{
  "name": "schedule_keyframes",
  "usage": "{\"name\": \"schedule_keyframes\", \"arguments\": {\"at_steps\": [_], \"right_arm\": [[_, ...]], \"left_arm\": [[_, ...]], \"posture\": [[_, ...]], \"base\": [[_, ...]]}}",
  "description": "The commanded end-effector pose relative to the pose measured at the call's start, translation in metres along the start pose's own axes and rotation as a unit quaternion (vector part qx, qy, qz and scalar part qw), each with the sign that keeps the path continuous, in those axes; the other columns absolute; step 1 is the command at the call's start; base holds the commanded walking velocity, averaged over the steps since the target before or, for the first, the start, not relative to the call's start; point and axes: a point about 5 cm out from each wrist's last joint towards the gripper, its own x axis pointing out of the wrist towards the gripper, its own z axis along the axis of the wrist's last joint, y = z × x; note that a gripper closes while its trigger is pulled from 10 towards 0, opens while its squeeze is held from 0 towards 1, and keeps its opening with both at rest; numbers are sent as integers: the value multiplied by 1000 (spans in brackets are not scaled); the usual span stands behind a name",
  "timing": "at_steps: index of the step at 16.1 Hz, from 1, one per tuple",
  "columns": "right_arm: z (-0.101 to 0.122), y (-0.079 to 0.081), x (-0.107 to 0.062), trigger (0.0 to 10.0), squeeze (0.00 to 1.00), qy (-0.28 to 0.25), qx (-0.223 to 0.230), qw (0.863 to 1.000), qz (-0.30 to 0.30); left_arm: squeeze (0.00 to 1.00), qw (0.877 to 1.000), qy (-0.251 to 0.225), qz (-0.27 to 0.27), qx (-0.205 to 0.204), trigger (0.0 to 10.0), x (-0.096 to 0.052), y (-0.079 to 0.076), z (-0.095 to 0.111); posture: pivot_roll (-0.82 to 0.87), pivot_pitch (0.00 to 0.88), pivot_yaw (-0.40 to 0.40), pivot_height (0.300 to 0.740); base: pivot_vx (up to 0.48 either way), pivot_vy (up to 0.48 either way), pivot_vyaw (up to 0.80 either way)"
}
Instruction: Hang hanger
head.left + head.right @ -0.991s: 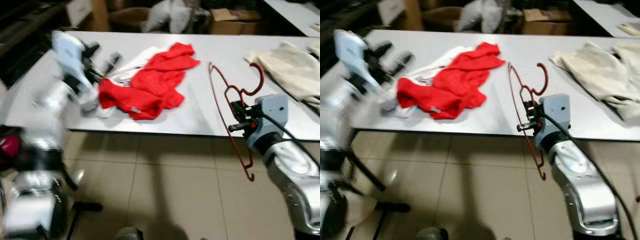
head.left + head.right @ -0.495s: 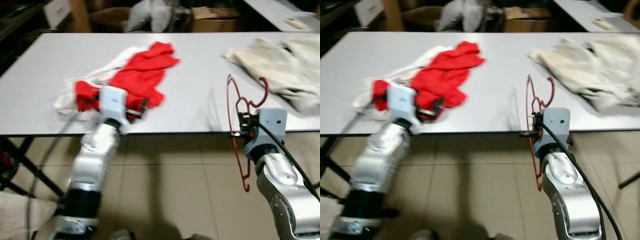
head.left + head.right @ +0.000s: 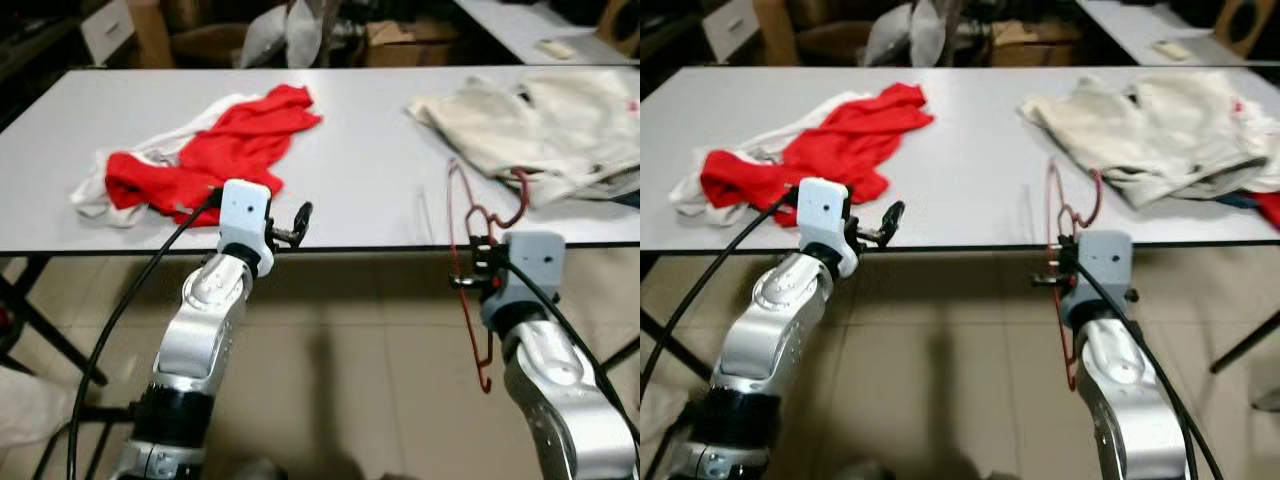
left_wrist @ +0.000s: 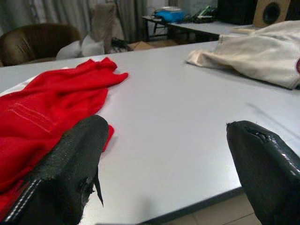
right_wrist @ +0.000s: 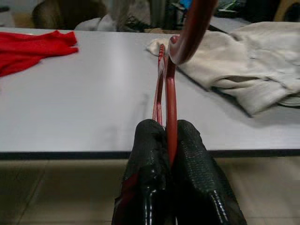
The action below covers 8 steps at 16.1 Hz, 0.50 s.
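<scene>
The red hanger [image 3: 470, 270] is pinched in the right gripper [image 3: 478, 268] at the near edge of the white table [image 3: 370, 160], toward its right side. It stands nearly upright: its long axis lies about level, one end reaching forward over the table and the other back over the tiled floor [image 3: 370, 380]. Its hook [image 3: 515, 200] curls out to the right at the upper part, toward the cream cloth [image 3: 530, 120]. In the right wrist view the two black fingers [image 5: 150, 154] are pressed together on the thin red wire, which runs away from them toward the far side of the table.

The left gripper [image 3: 298, 222] is at the near table edge, just right of the red garment [image 3: 215, 150] that lies on the left part of the table over a bit of white cloth [image 3: 95, 190]. Its fingers [image 4: 70, 159] are spread wide apart with nothing between them.

Half a second ago the left gripper was over the near part of the red garment; now it is off the garment, at the table edge beside it. The right gripper keeps the same grip on the hanger, which stays upright at the table edge. The whole picture has shifted, so the camera has moved too.
</scene>
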Motion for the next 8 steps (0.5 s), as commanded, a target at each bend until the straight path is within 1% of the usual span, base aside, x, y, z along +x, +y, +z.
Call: {"name": "schedule_keyframes", "arguments": {"at_steps": [1,3,8], "right_arm": [[4,3,0,10000,0,-13,0,1000,9],[3,3,1,10000,0,-13,-19,1000,17],[1,5,2,10000,0,-13,-19,999,25]], "left_arm": [[694,1000,8,12,3,10000,-2,5,-2],[698,1000,10,9,1,10000,-2,3,-2],[698,1000,11,4,4,10000,-1,3,0]], "posture": [[-56,42,45,740],[-55,40,44,740],[-45,27,50,740]], "base": [[0,-352,0],[0,-352,0],[0,-349,0]]}}
